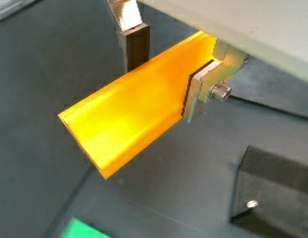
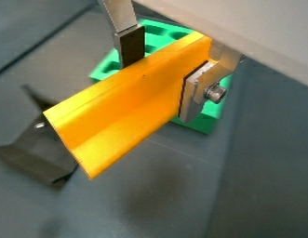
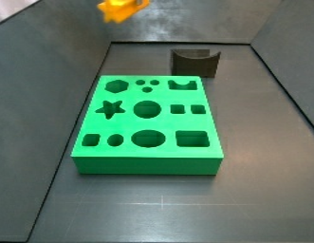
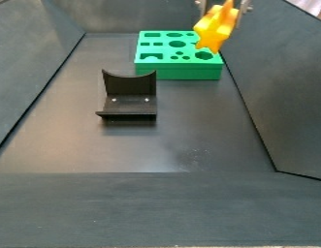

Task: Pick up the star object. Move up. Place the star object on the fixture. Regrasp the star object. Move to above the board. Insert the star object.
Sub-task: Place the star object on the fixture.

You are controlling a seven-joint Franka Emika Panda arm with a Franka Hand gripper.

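My gripper (image 1: pixel 168 72) is shut on the star object (image 1: pixel 134 110), a long yellow-orange prism clamped near one end between the silver fingers (image 1: pixel 201 88). The other wrist view shows the same grasp (image 2: pixel 165 70) on the star object (image 2: pixel 123 113), with the green board (image 2: pixel 207 118) below and the fixture (image 2: pixel 37 154) off to one side. In the side views the star object (image 3: pixel 120 8) (image 4: pixel 213 29) hangs high in the air near the board's far end. The board (image 3: pixel 146 163) (image 4: pixel 199 70) lies flat, its cut-outs unfilled. The dark fixture (image 3: pixel 194 62) (image 4: pixel 128 95) stands apart from it.
Dark sloping walls (image 4: pixel 40 87) enclose the grey floor (image 3: pixel 159 204) on all sides. The fixture (image 1: pixel 275 191) and a corner of the board (image 1: pixel 82 230) show below the held piece in a wrist view.
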